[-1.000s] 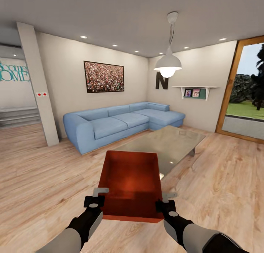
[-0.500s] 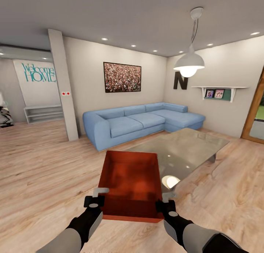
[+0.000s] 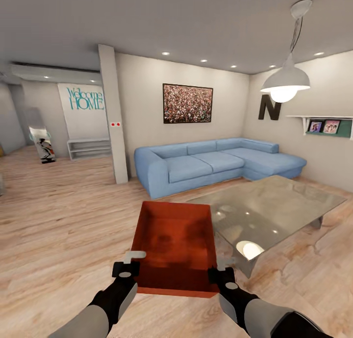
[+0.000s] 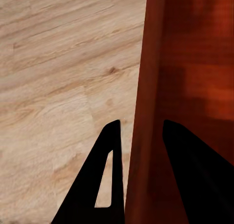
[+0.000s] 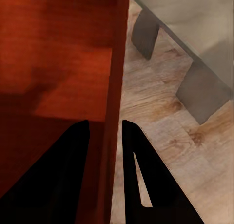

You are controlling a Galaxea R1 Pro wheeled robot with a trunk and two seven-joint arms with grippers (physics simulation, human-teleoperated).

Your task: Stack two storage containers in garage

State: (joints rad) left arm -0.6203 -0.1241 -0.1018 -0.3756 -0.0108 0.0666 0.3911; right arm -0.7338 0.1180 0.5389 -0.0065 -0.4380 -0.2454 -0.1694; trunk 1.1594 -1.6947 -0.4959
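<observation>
left fingers and right fingers clamped on storage container side walls, above wood floor.

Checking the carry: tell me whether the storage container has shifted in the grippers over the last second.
No. The storage container sits the same against the left gripper and right gripper; only the background has slid, so the camera turned.

Our forearms are smooth light grey shells that narrow into glossy black wrist housings. Each black wrist block carries a small round grey cap on top. The left end effector and right end effector have pale grey fingers; up close the fingers look black, wedge-shaped, with a slim slot.
</observation>
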